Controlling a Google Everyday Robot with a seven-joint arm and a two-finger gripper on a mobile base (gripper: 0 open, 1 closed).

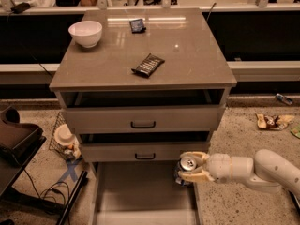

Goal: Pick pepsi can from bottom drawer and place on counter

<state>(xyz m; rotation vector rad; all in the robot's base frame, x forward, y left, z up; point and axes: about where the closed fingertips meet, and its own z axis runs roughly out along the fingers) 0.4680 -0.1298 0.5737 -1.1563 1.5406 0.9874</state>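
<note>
The pepsi can (188,163), dark blue with a silver top and pull tab, is held upright in my gripper (191,167), whose cream fingers (192,176) close around it. It hangs at the right edge of the open bottom drawer (140,191), just below the middle drawer's front. My white arm (253,170) reaches in from the right. The counter (187,55) is the glossy grey-brown top of the cabinet, well above the can.
On the counter stand a white bowl (85,33), a flat dark snack wrapper (148,65) and a small dark blue packet (137,25). The two upper drawers (143,118) are shut. A wire basket (63,139) and a dark stand (16,144) are at left. Litter (272,121) lies on the floor at right.
</note>
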